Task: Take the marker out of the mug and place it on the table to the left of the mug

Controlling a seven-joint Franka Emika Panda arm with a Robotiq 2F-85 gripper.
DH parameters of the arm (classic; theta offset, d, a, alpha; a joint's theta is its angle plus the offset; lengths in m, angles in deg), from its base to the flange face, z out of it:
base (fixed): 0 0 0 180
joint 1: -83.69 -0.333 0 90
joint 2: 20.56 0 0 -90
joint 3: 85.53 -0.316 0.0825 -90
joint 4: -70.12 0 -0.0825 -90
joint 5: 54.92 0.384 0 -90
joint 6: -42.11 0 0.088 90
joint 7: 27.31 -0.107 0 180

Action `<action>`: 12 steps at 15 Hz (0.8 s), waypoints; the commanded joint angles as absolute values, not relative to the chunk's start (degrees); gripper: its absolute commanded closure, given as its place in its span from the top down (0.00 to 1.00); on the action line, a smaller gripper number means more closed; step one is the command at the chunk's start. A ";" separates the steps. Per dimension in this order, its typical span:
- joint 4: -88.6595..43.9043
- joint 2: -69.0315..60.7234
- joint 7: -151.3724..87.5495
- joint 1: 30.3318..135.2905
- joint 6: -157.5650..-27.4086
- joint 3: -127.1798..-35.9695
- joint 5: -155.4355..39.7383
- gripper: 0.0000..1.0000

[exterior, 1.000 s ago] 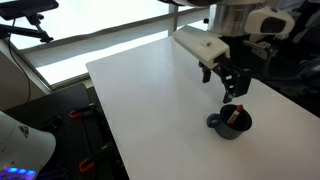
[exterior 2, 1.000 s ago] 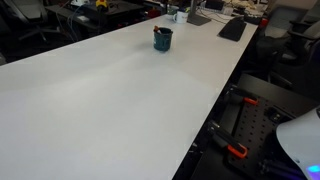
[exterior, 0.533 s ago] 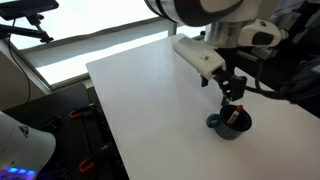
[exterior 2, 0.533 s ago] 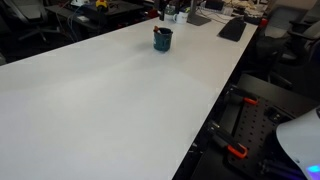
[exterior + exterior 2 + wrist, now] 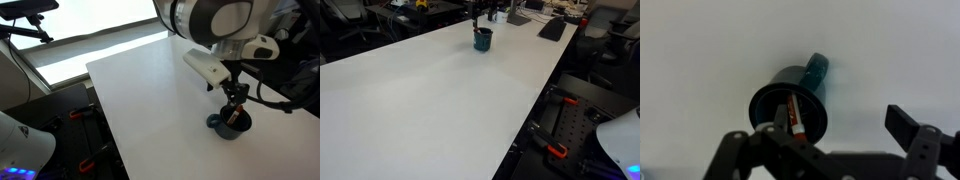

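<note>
Black gripper fingers stand wide apart with nothing between them but air. In the wrist view one finger hangs over bare table, well to the side of the mug. The other overlaps the mug's rim, dark against dark, so its tip is hard to pick out.

The marker is inside the mug, leaning against the wall. It is red with a pale band, and its upper end is close to the rim. I cannot see either finger touching it. The mug's handle points away from the gripper body.

In an exterior view the gripper sits just above the mug, fingers pointing down at the opening. The arm comes in from above, with a white block jutting from the wrist. The fingers cover only part of the mug's mouth here, so I can make out the marker in this view.

The mug stands upright on the white table, toward one end. In an exterior view the mug is small and far off across the tabletop, and only a dark shape shows above it.

At the far end of the table there is a dark keyboard. Red clamps lie low beside the table's edge, near a white rounded housing.
</note>
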State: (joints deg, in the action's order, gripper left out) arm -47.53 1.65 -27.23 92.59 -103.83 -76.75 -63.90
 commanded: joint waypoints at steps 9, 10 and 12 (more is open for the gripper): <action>-31.50 12.23 -27.44 95.11 -100.28 -76.63 -58.46 0.97; -30.24 13.37 -27.82 95.25 -99.68 -76.36 -58.47 0.96; -27.89 15.35 -27.71 96.15 -97.50 -76.61 -57.40 0.93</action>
